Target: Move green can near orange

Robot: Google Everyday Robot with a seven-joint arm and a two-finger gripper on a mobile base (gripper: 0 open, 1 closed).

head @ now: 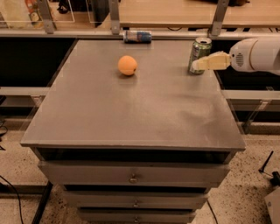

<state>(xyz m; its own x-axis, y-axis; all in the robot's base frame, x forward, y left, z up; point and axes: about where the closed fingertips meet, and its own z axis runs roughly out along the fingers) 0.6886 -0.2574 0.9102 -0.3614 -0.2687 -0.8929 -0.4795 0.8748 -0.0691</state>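
Note:
The green can (199, 51) stands upright near the far right edge of the grey cabinet top (135, 105). The orange (127, 65) lies on the top to the left of the can, well apart from it. My gripper (195, 65) reaches in from the right on a white arm (256, 54). Its pale tip overlaps the lower part of the can, almost to its left edge. Whether it touches the can does not show.
A blue and silver can (137, 36) lies on its side at the far edge of the top. The cabinet has drawers (131, 175) at the front. A wooden table (175, 13) stands behind, and metal rails run along both sides.

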